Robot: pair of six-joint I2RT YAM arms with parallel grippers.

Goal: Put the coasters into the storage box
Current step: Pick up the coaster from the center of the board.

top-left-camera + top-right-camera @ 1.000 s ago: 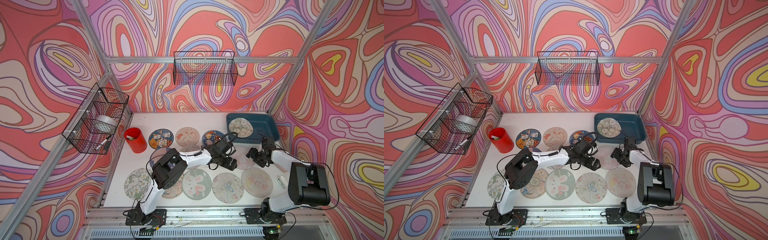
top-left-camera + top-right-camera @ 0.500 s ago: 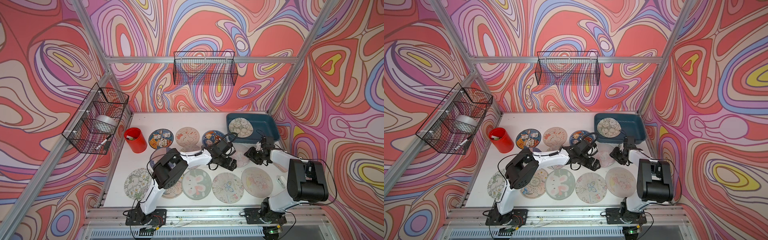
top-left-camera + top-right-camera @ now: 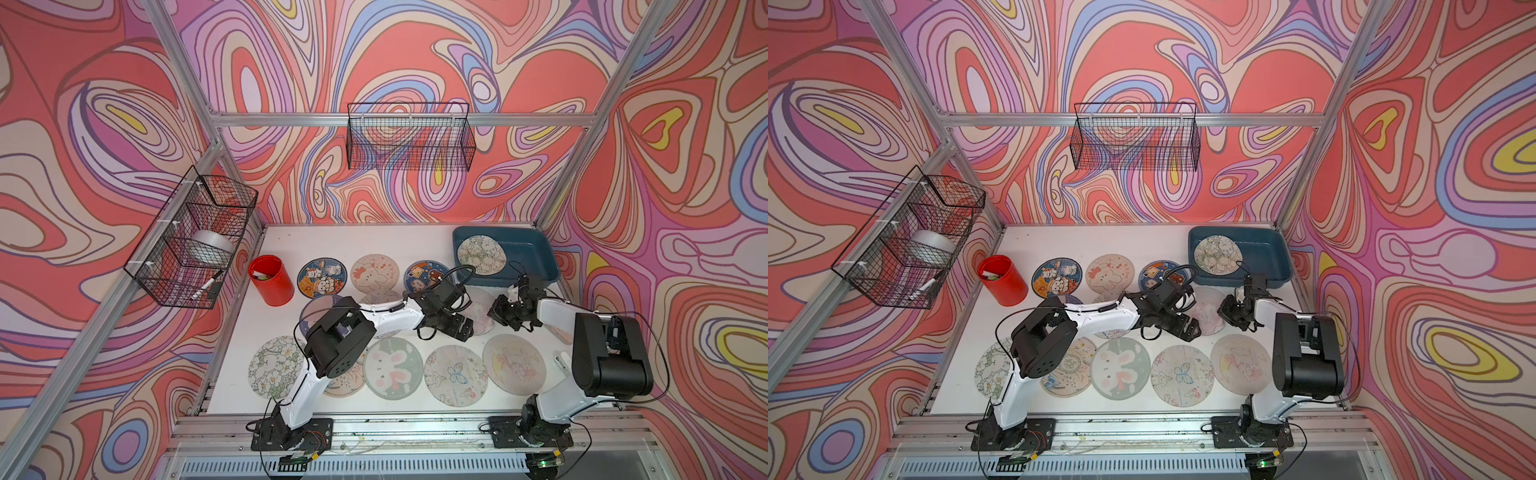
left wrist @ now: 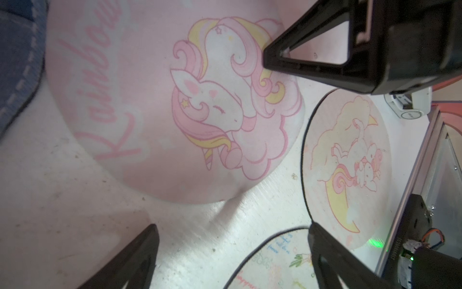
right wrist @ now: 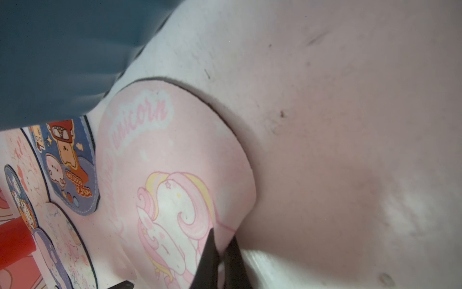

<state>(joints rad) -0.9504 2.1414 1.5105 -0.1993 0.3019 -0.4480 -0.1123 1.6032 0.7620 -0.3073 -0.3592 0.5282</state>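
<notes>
A pink unicorn coaster (image 3: 478, 311) (image 3: 1207, 311) lies mid-table in front of the teal storage box (image 3: 530, 249) (image 3: 1264, 249). My right gripper (image 3: 497, 312) (image 5: 222, 237) is shut on that coaster's (image 5: 170, 175) right edge, which curls up off the table. My left gripper (image 3: 462, 327) (image 4: 232, 227) hangs open over bare table at the coaster's (image 4: 150, 112) near edge, holding nothing. One beige coaster (image 3: 482, 254) lies inside the box. Several more coasters lie in rows, such as a grey-green bunny one (image 3: 392, 368) and a butterfly one (image 3: 456, 375).
A red cup (image 3: 271, 280) stands at the back left of the table. Black wire baskets hang on the back wall (image 3: 409, 137) and the left wall (image 3: 195, 241). A small white object (image 3: 562, 360) lies by the right arm. A moon-print coaster (image 4: 350, 162) lies near the front rail.
My right gripper has moved left to the pink unicorn coaster and shut on its edge. The left arm has stayed where it was, open.
</notes>
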